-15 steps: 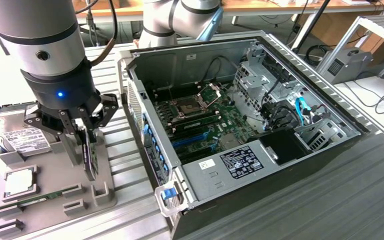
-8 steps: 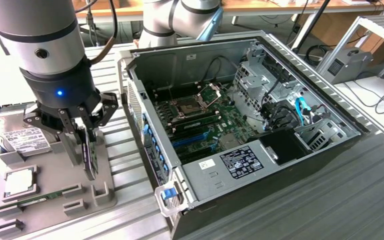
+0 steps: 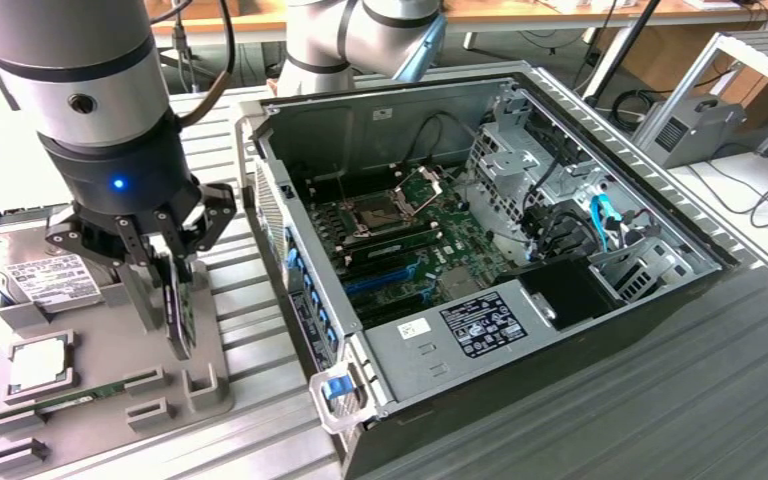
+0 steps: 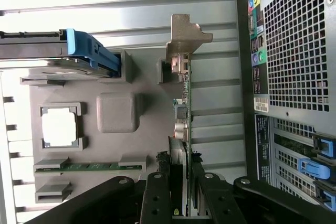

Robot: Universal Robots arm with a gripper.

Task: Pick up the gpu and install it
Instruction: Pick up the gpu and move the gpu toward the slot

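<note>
The tool (image 3: 164,268) has its fingers clamped on the upright gpu (image 3: 180,322) above the grey tray (image 3: 91,385), nine o'clock of the computer case (image 3: 518,330).

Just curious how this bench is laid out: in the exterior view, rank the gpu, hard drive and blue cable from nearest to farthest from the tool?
1. gpu, edge-on, gripped by the tool.
2. hard drive, on the tray, at the exterior view's left.
3. blue cable, inside the computer case, far toward the exterior view's right.
</note>
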